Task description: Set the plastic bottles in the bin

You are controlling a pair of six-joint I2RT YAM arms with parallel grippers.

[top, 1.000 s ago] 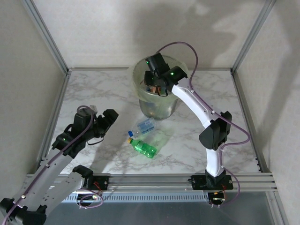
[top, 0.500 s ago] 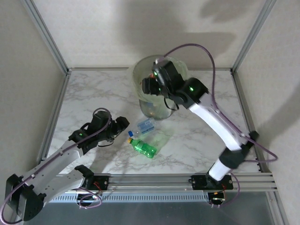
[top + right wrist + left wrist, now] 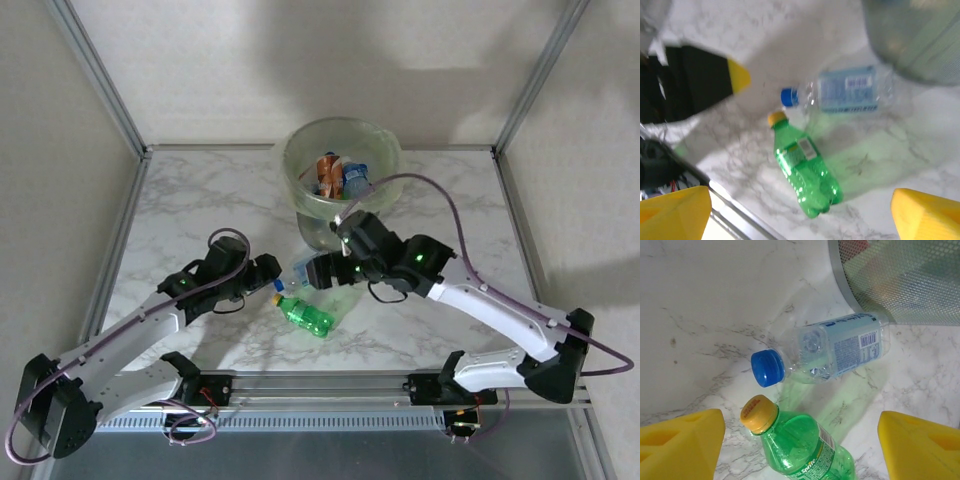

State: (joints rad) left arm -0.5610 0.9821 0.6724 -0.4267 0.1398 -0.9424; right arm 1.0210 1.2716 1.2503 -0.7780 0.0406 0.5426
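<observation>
Left gripper (image 3: 265, 272): fingers spread wide, nothing between them, poised low over the marble table (image 3: 190, 200), aimed at the cap ends of two bottles lying on their sides. Right gripper (image 3: 322, 270): likewise spread and empty, hanging well above the same pair from the bin side, very near the left one.

Directly beneath: a clear bottle (image 3: 835, 352) with a blue cap, base end right by the foot of the bin (image 3: 325, 232), touching or not hard to tell. Just beside it, nearer the arms: a green bottle (image 3: 800, 450) with a yellow cap, the two caps close together, the bodies angled apart. Farther out, inside the bin at the back of the table: an orange-labelled bottle (image 3: 327, 175) and a blue one (image 3: 355, 178), already in.

Judged as the reach for one of the two bottles left on the table, no grasp made yet.

Risks from here:
- Two arms crowding one small spot: a knock between fingers or wrists in case of a joint descent.
- Round, light bottles on a slick top: a roll out of reach from any glancing touch.
- Caps so close together: risk of shoving one bottle while closing on the other.
- Clear bottle close against the bin: little room for a finger on that side, and a chance of bumping the bin.
</observation>
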